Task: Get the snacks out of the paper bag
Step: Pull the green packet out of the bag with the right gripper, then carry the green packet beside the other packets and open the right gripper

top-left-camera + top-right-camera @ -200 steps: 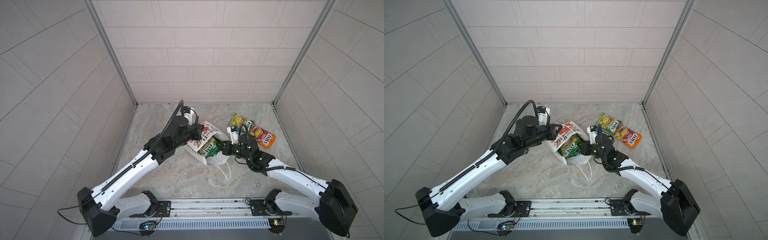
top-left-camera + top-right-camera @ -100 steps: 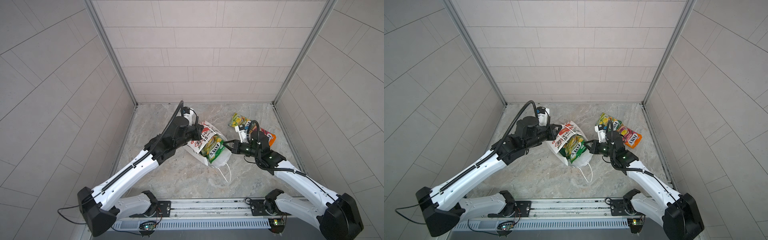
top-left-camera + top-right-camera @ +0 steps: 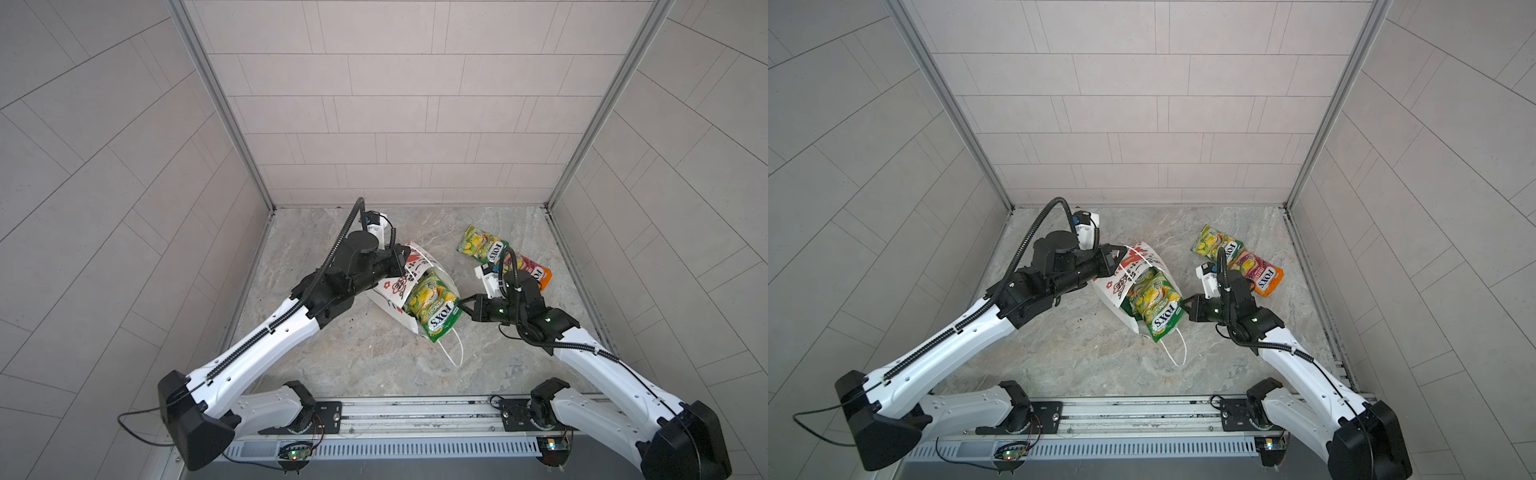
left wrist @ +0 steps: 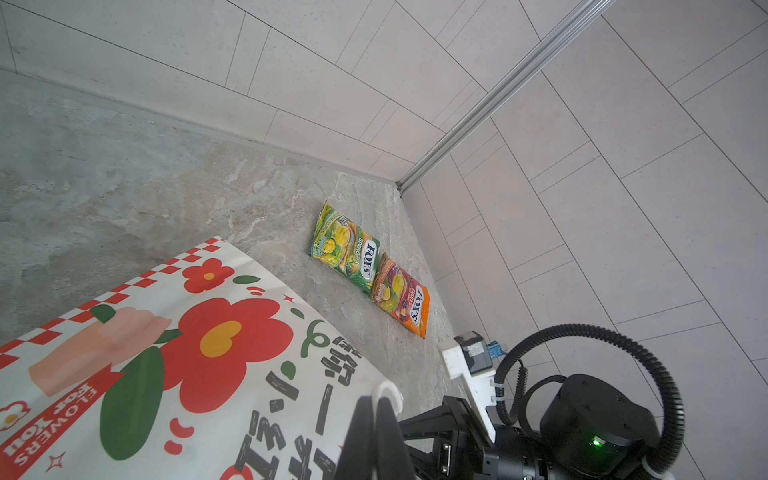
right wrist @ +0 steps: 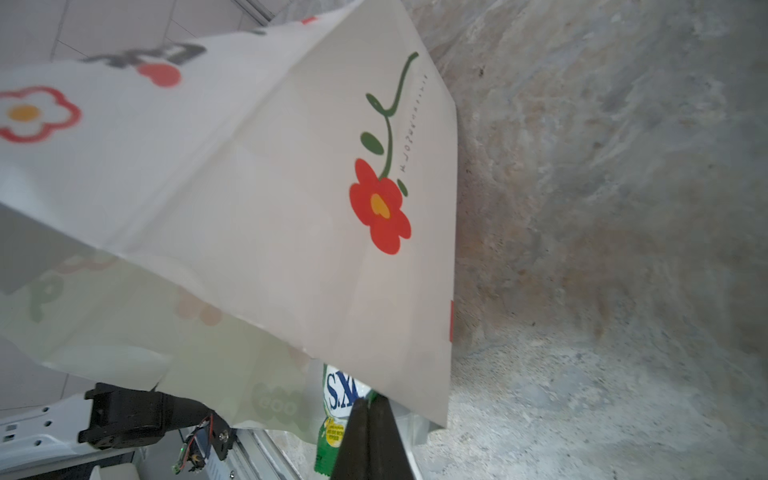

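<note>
**Packet half out on a thin pinch: slip or bag drag is the risk**

The right gripper (image 3: 460,305) is clamped on the side edge of the held packet (image 3: 434,307), a green-yellow FOX'S one. The packet sticks about half out of the paper bag (image 3: 392,291). The bag is tipped over on the counter (image 3: 365,357) with its mouth facing front-right. The left gripper (image 3: 402,259) is closed on the bag's far upper edge; the exact spot is hidden by the gripper.

Risks, my read:
- The pinch is on a thin glossy edge, so a quick pull could let the packet slip.
- The packet fills the mouth, so friction could drag the bag along or pull the paper out of the left pinch.
- The cord handle (image 3: 455,353) trails loose in front of the mouth and could snag.
- The right wrist sits just beside the pink-orange packet (image 3: 539,274) and near the loose green packet (image 3: 482,245); backing out that way could shove them.
- I can't tell whether anything else is inside the bag.

Pose: the left arm is stretched long with the wrist roughly level, bracing the bag from behind. The right arm has its elbow bent and its gripper low, pointing left at the bag mouth.
</note>
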Controlling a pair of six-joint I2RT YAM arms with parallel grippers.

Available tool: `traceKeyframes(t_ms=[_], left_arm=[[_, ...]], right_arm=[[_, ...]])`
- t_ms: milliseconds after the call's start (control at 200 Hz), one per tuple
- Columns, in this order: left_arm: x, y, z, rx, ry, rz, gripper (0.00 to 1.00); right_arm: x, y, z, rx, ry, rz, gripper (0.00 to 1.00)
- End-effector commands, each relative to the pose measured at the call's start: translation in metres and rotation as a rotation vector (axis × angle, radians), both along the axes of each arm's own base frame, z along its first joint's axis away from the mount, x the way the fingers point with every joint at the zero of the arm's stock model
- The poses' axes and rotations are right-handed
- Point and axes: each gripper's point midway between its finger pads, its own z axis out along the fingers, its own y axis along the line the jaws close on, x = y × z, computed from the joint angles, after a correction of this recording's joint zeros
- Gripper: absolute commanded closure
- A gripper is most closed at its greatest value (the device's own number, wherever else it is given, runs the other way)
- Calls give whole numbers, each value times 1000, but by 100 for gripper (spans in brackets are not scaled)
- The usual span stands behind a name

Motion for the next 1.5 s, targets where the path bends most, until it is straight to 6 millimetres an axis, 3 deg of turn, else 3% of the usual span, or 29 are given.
traceKeyframes(t_ms=[0, 205, 415, 515, 710, 1026, 1496], left_arm=[[6, -5, 11, -50, -25, 11, 100], [11, -6, 12, -70, -39, 29, 100], [16, -20, 20, -126, -54, -1, 100], [19, -16, 19, -114, -59, 23, 100], [27, 5, 13, -42, -80, 130, 100], [32, 9, 4, 3, -79, 161, 100], [40, 33, -3, 109, -90, 274, 100]], right_arm=[[0, -9, -8, -64, -7, -12, 100], [-4, -9, -15, -66, 8, -2, 100], [-5, 2, -12, 21, 13, 19, 100], [-6, 3, -7, 40, 6, 12, 100], [-8, 0, 31, 64, -90, 3, 100], [-7, 6, 83, 143, -139, 27, 100], [2, -22, 151, 276, -220, -22, 100]])
